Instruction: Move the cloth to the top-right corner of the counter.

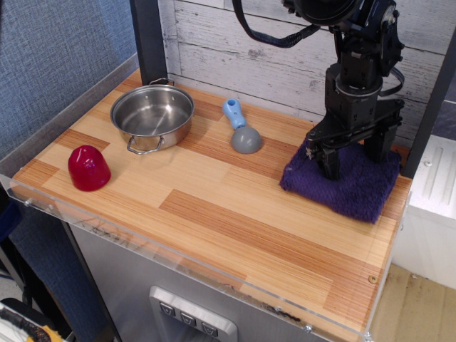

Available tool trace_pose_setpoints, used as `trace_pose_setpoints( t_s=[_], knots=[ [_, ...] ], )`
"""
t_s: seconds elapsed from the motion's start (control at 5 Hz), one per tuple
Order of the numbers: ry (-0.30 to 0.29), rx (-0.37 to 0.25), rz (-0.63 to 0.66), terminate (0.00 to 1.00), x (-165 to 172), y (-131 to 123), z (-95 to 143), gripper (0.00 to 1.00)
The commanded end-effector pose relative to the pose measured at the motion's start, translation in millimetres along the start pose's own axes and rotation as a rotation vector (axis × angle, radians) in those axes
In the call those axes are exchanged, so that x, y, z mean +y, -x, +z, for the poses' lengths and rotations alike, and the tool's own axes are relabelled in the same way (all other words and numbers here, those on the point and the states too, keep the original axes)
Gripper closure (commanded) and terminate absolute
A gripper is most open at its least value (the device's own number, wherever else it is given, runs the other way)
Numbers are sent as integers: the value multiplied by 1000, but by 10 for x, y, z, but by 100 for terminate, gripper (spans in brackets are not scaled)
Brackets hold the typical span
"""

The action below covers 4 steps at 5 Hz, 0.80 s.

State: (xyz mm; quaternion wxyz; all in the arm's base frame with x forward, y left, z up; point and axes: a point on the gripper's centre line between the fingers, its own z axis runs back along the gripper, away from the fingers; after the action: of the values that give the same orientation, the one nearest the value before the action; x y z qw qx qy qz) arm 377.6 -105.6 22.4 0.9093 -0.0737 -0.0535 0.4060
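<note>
From my remote seat I see the black robot gripper (354,153) at the right of the frame, its two fingers (329,158) spread apart and planted down on the dark purple, fuzzy folded cloth (344,181). I can't tell whether the tips are pinching any pile or only pressing on it. The cloth lies flat at the far right of the light and reddish-brown wood-strip counter (235,214), close against the back wall, its right edge reaching the counter's right rim beside the dark upright post (432,100).

Near the upper middle of the frame lies a small scoop-like tool with a light blue handle and a grey rounded head (241,130), well apart from the cloth. To its left stands the round stainless-steel pot (152,117) with loop handles, upright. In the left of the frame, near the front edge, sits a glossy red dome-shaped object (88,168).
</note>
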Motion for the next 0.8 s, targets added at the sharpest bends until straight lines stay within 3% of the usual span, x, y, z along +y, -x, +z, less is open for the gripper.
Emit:
trace_pose_setpoints(
  t_s=[0.0, 0.6],
  knots=[
    [153, -71, 60, 0, -117, -130, 685, 0],
    [269, -158, 99, 0, -11, -64, 1470, 0]
  ],
)
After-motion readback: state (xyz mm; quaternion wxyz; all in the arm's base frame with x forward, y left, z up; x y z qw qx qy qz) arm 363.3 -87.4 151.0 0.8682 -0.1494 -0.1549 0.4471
